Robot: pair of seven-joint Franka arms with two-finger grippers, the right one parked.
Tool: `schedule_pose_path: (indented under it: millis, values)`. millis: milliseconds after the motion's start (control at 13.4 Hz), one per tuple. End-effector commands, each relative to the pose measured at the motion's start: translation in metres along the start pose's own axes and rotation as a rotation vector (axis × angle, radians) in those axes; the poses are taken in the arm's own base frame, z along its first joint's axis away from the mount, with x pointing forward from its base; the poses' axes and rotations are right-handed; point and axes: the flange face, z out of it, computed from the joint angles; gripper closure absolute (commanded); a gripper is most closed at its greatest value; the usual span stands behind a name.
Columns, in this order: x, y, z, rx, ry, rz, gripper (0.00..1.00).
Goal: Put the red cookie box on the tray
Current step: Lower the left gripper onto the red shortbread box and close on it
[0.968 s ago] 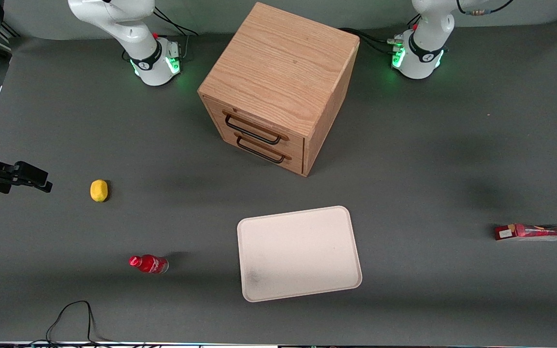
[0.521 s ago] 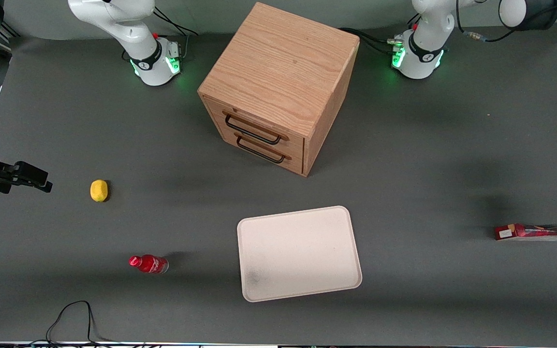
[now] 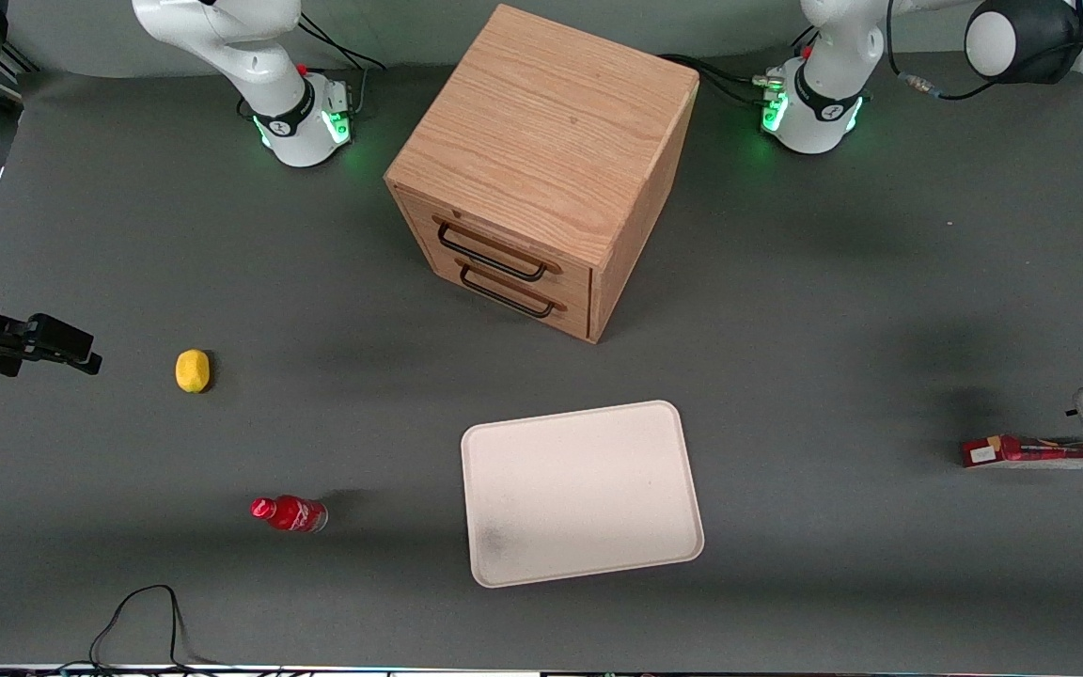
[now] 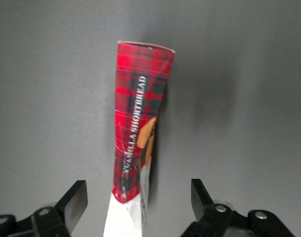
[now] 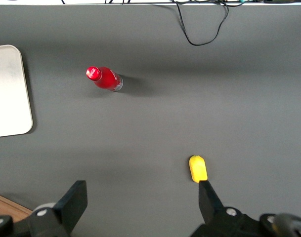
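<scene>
Plenty of open grey surface [image 3: 833, 310] here, honestly. The tool [image 4: 138, 197] sits over one end of the red cookie box [image 3: 1021, 450] at the right edge of the front frame, fingers [image 4: 75, 198] spread with bare surface on both sides of the carton, so nothing crowds it there. Between box and tray [image 3: 581, 493] in the lower middle it's just flat mat, a clean lane. The only tall thing is the wooden drawer cabinet [image 3: 541, 169] at upper centre, well apart from that lane. The lemon [image 3: 192, 370] and small red bottle [image 3: 289, 513] sit in the lower left, toward the parked arm's end, out of the way.
</scene>
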Motion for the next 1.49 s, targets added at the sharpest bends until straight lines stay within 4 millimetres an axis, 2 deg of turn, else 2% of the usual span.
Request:
schedule_pose_path:
  millis: [0,74,149,298,372,670,894,1043,1266,1415]
  values:
    - [-0.001,-0.006,0.016,0.019,0.016,0.009,0.06]
    - [-0.001,-0.006,0.022,0.011,0.017,0.01,0.14]
    - [-0.001,-0.005,0.025,0.007,0.017,0.012,0.28]
    - [-0.001,-0.006,0.03,0.008,0.016,0.046,0.71]
    - [0.0,-0.009,0.027,0.029,0.004,0.103,1.0]
    - [0.003,-0.013,0.023,0.047,0.004,0.094,1.0]
    - [0.011,-0.017,0.003,0.042,0.01,0.02,1.0]
    - [0.015,-0.006,-0.028,-0.032,0.038,-0.172,1.0]
    - [0.051,0.006,-0.095,-0.07,0.045,-0.459,1.0]
    - [0.069,0.02,-0.122,-0.133,0.035,-0.66,1.0]
